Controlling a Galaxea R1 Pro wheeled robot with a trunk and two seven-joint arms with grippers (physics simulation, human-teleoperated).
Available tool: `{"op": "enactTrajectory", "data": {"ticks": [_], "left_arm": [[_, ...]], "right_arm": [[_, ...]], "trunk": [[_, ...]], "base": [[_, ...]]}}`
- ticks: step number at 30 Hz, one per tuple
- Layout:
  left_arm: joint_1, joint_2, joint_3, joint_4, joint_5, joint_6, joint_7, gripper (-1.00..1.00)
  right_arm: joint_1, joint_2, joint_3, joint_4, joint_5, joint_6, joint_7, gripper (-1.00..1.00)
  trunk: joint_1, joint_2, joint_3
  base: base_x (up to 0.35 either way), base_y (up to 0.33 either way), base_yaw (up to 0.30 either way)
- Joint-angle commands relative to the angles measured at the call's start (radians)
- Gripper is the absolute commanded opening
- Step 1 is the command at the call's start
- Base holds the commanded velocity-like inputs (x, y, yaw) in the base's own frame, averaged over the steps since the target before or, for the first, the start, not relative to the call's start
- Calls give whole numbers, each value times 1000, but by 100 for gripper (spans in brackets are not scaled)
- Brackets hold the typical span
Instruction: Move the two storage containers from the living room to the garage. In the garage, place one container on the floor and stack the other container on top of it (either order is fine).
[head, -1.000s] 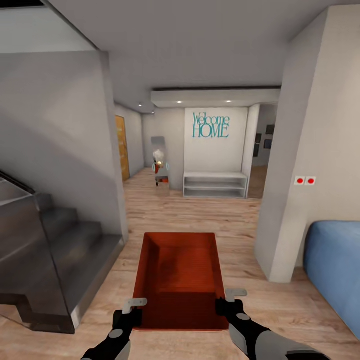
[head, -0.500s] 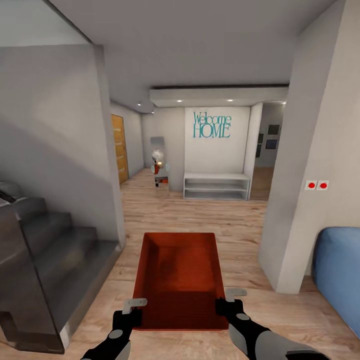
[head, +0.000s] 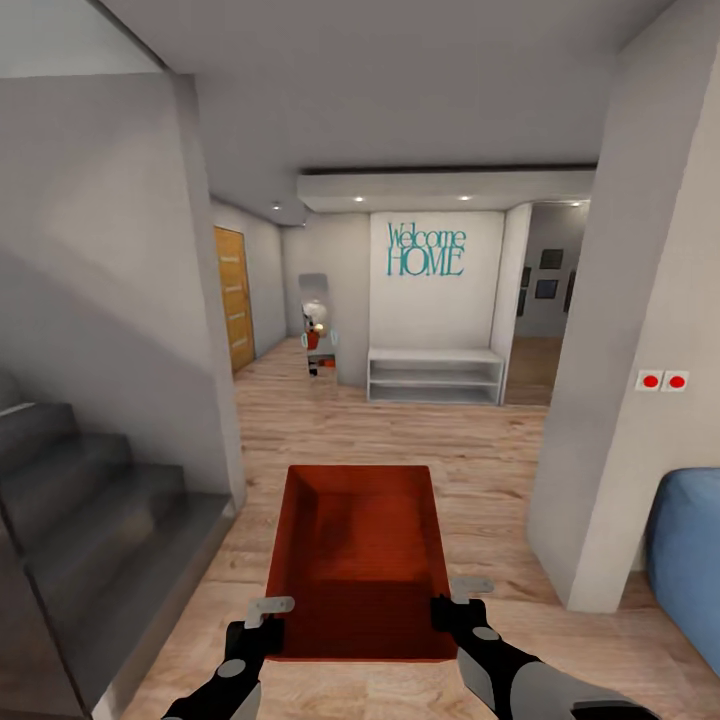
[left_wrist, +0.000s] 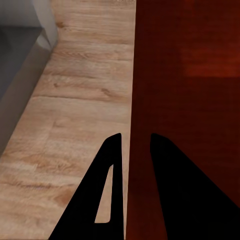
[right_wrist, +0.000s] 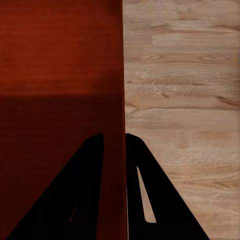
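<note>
While each pair of fingers straddles a side wall of the storage container (head: 362, 560), the left gripper (head: 268, 612) pinches the left rim and the right gripper (head: 456, 592) pinches the right rim, both clamped on it near its near end. Both forearms reach forward from the bottom of the head view, carrying the bin level above a light wood-plank floor (head: 400, 430). Outward lie grey stairs (head: 90, 500) at left, a blue sofa (head: 685, 560) at right, a white bench (head: 435, 375) and a teal "Welcome HOME" sign (head: 425, 250) ahead. Wrist views show the wall (left_wrist: 131, 100) edge-on between dark fingers (right_wrist: 92, 190).
</note>
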Motion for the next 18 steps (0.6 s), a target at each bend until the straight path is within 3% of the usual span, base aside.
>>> {"op": "enactTrajectory", "data": {"ticks": [1, 18], "left_arm": [[-1, -1, 9, -6, -5, -53, 11, -100], [-1, -1, 9, -5, -4, -51, 11, -100]], "right_arm": [[0, 0, -16, 4, -22, -6, -6, -100], [-1, -2, -16, 4, -22, -5, -6, -100]], "trunk": [[1, -1, -2], [1, -1, -2]], "base": [[321, 0, 0], [321, 0, 0]]}}
